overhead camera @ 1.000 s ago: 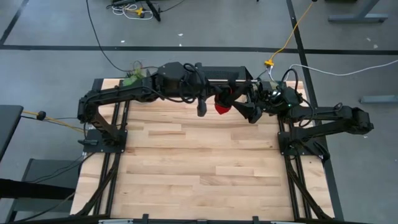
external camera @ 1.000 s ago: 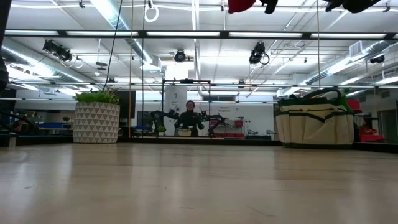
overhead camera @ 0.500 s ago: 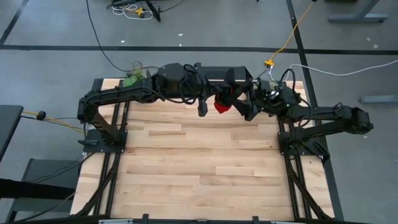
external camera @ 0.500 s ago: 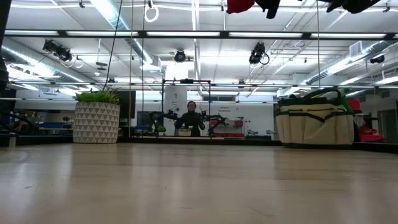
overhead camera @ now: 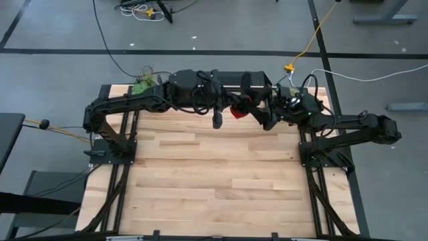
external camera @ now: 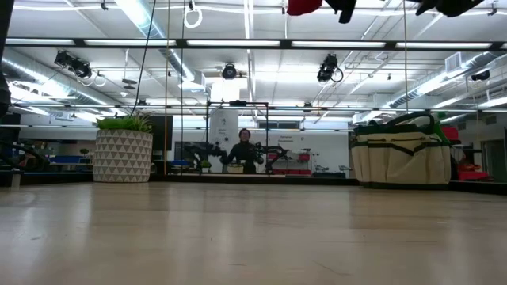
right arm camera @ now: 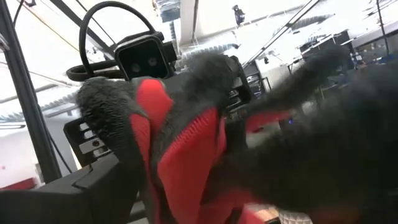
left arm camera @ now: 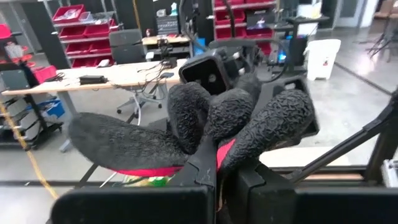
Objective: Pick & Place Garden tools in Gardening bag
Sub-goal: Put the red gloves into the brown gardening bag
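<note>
Glove [left arm camera: 205, 134] in left jaws (pinched), right jaws wide

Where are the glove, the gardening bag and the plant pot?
glove [left arm camera: 205, 134]: left wrist view, on its black textured fingers.
gardening bag [external camera: 400, 158]: low view, on its beige front panel.
plant pot [external camera: 123, 157]: low view, on its white patterned wall.

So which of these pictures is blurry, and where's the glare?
Right wrist view: the glove sits so close it smears, worst on the picture's right. Left wrist view: the glove is sharp. Low view: ceiling lights flare white, and the bag stays clear.
</note>
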